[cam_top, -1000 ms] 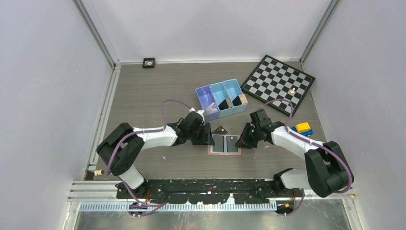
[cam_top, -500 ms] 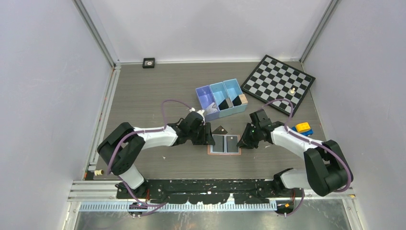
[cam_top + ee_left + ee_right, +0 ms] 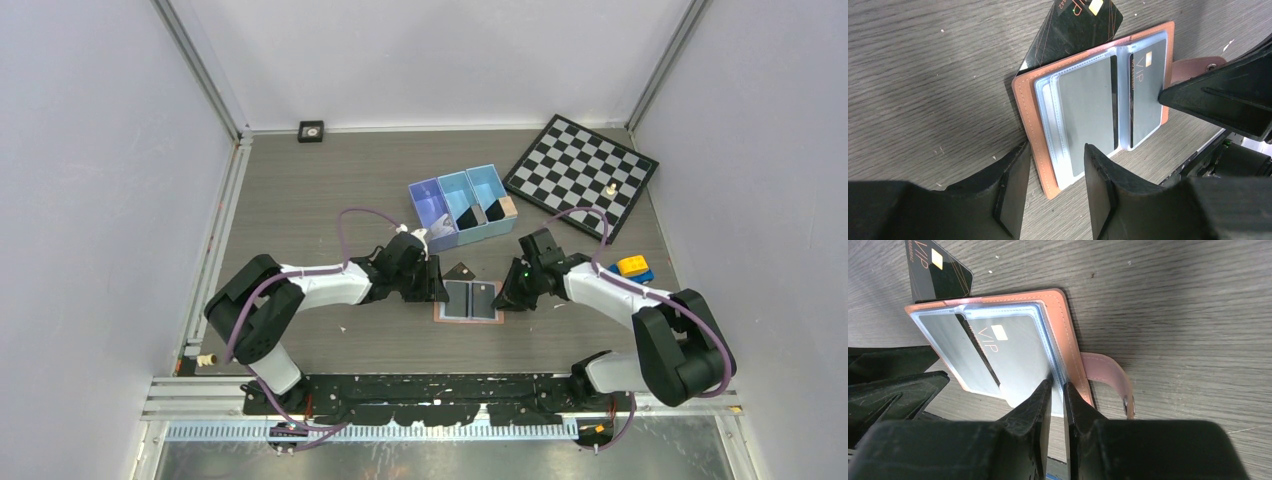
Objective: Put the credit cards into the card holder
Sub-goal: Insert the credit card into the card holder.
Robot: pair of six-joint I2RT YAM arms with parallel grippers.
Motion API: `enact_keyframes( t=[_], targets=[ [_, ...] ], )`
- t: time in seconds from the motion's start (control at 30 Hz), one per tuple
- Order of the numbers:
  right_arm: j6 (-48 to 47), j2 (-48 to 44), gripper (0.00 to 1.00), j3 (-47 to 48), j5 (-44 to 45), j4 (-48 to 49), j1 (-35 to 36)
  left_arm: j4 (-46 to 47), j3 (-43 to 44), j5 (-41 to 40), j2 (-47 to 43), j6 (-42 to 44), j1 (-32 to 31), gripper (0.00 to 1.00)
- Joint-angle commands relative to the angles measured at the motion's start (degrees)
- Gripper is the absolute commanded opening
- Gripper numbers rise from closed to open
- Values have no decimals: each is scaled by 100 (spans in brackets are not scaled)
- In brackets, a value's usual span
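Straddling the open holder on the table, the left pincer keeps its jaws apart, seemingly to steady it. The right pincer, jaws almost together at the sleeve edge, may be parting a pocket; whether it grips, I cannot tell. Two cards sit sleeved between the pincers, a loose card beyond.

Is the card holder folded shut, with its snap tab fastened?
No, the card holder lies spread open, sleeves facing up, and its snap tab sticks out unfastened.
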Motion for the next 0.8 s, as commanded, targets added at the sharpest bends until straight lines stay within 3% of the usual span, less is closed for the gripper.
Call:
enact_keyframes(
  t=[0.0,0.77],
  targets=[
    [52,-206,20,110,-103,146,75,117,47,63,116,10,14,45],
    [107,-659,22,343,-73,65,339,136,27,85,128,-34,14,43]
  ],
)
